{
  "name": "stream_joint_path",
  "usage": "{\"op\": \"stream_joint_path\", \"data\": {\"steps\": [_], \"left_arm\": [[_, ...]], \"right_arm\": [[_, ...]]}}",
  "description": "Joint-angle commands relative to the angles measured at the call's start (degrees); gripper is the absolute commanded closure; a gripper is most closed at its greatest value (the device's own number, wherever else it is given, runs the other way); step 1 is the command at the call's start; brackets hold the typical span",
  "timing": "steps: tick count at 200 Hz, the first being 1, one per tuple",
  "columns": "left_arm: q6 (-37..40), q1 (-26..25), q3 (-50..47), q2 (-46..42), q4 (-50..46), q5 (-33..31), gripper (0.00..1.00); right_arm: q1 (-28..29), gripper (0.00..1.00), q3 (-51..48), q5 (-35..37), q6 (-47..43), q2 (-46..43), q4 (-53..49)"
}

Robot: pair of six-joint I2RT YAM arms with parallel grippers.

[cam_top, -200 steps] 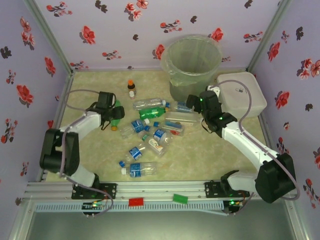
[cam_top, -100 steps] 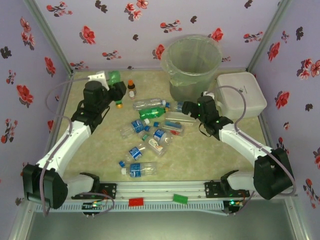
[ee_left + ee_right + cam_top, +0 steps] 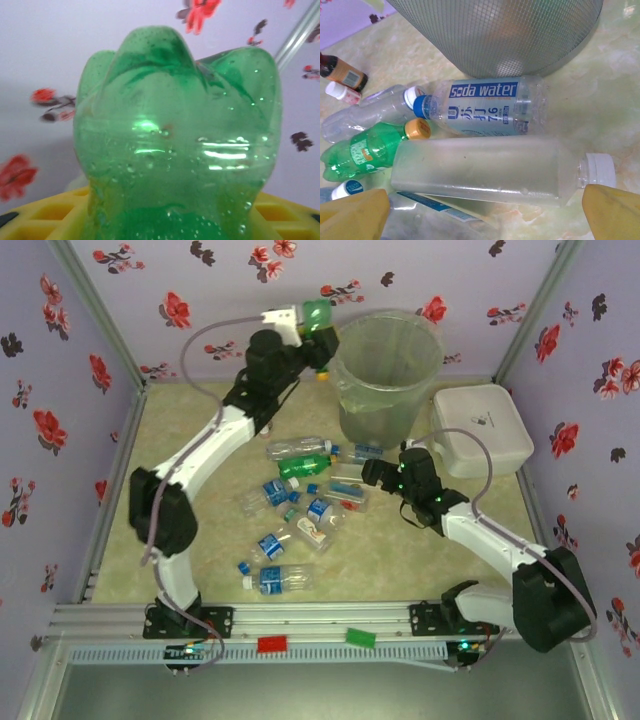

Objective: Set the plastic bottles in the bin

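The left gripper (image 3: 306,328) is clamped on a green bottle (image 3: 317,313), raised just beside the left rim of the bin (image 3: 385,400). The right gripper (image 3: 371,471) stands wide open and empty, low over a clear white-capped bottle (image 3: 485,172) among other bottles (image 3: 285,515) on the table (image 3: 400,550).

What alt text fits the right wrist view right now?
The open right gripper hovers over a frosted clear bottle with a white cap, yellow fingertips wide at either end. Behind it a blue-capped soda water bottle lies by the mesh-patterned bin; a green orange-capped bottle and a small brown bottle lie left.
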Motion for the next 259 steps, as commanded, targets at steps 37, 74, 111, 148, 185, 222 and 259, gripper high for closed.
{"op": "stream_joint_path", "data": {"steps": [37, 74, 111, 148, 185, 222, 259], "left_arm": [[-7.5, -3.3, 30.0, 23.6, 8.7, 5.1, 0.47], [-8.3, -4.8, 40.7, 33.8, 12.8, 4.2, 0.46], [-3.7, -5.9, 38.0, 33.8, 12.0, 2.2, 0.35], [-3.6, -6.0, 37.3, 32.9, 11.8, 2.2, 0.01], [-0.6, -5.9, 35.1, 28.3, 11.8, 4.3, 0.0], [3.5, -5.5, 24.4, 17.6, 11.4, 5.7, 0.0], [5.0, -4.1, 5.4, 3.5, 15.5, 5.9, 0.0]], "right_arm": [[0.9, 0.0, -2.2, -2.2, 0.1, -3.6, 4.4], [1.1, 0.0, -1.7, -2.7, -1.5, -4.2, 2.2], [1.2, 0.0, -1.8, -2.1, -3.2, -6.0, 0.8], [1.2, 0.0, -1.7, -0.4, -4.4, -7.4, -0.3], [1.2, 0.0, -1.5, 0.2, -6.8, -7.5, -1.4], [1.2, 0.0, -0.7, -2.8, -10.9, -5.8, -1.6], [1.8, 0.0, 3.2, -5.1, -14.8, -1.3, -7.6]]}}
